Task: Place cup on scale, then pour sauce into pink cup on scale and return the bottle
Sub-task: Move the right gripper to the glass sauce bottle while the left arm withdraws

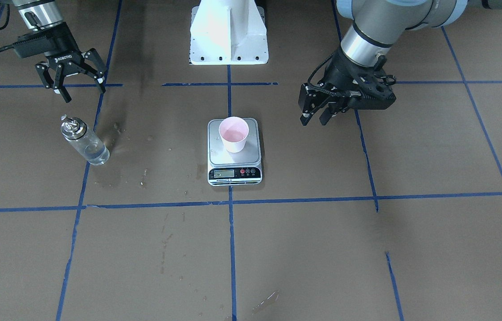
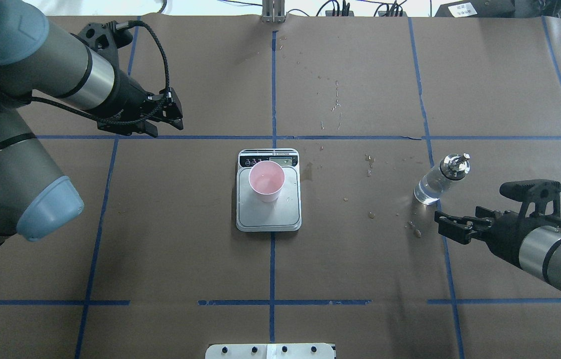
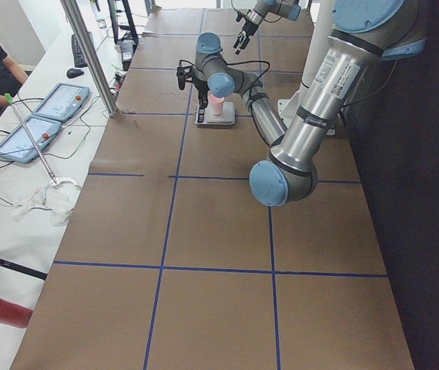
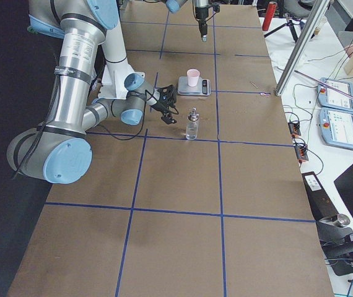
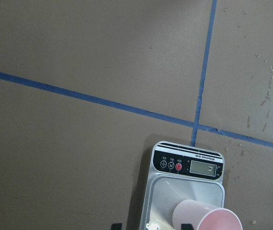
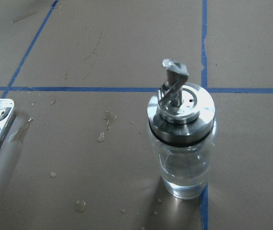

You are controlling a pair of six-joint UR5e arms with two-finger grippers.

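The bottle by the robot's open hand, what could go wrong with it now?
1. The bottle is tall and narrow and stands free beside the open right hand. A crooked reach might tip it over.
2. The cup on the scale has a small mouth, so a pour might miss and wet the buttons. Drops already lie between bottle and scale.

The bottle (image 2: 434,185) stands alone, with bare table (image 2: 360,259) on every side, well apart from the scale (image 2: 269,218) and the cup (image 2: 266,180) on it. The right gripper (image 2: 442,224), spread wide, hangs near the bottle with nothing between.
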